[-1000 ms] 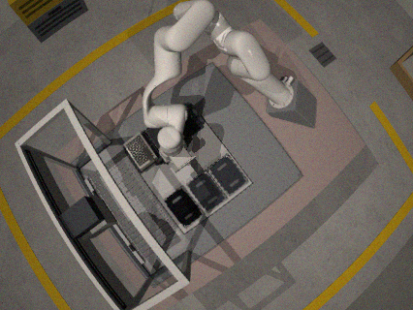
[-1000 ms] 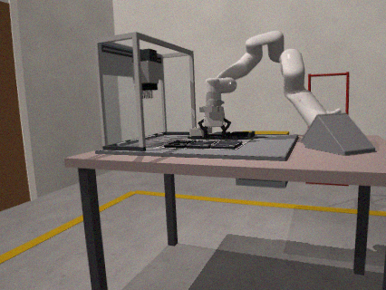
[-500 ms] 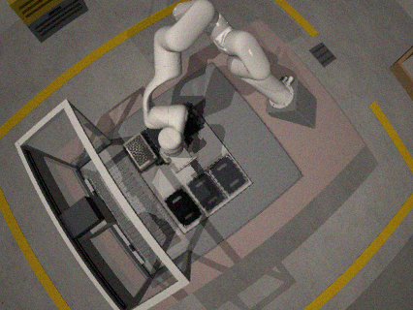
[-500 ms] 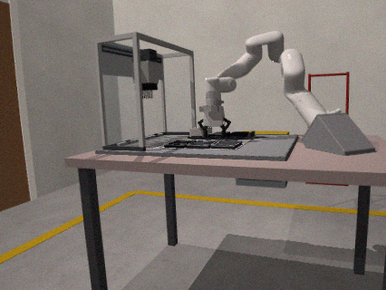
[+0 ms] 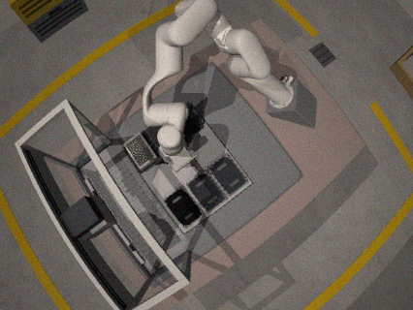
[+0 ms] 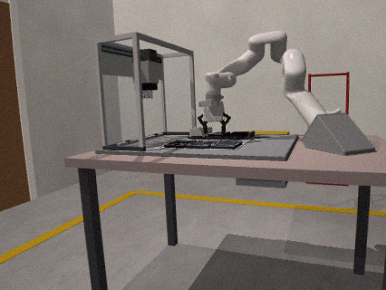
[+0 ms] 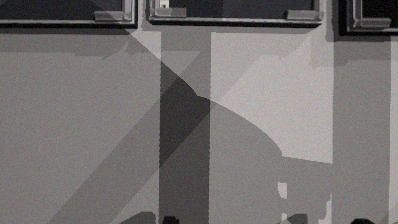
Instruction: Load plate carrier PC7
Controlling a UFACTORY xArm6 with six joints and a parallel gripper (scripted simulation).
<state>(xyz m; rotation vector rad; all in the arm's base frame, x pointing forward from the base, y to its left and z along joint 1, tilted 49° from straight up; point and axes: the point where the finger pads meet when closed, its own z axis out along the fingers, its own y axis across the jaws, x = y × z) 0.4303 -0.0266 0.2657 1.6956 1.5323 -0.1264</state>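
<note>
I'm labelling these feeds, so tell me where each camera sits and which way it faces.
Top: overhead, looking straight down on the arm, carrier and instrument frame.
Exterior: beside the table, level, facing the whole arm and open gripper.
Wrist: on the gripper, looking down at the apron; only fingertips show.
Top and exterior share arm and frame.

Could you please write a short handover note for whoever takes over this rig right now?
White arm's black-fingered gripper: open, empty, hanging low over the grey apron.
Long plate carrier, partly under the arm: on the apron before the white-framed instrument, not yet in the rails.
Speckled multiwell plate: beside the gripper, near the frame.
Done: speckled plate on the carrier.
Left: load the other sites, push carrier in, release.
</note>
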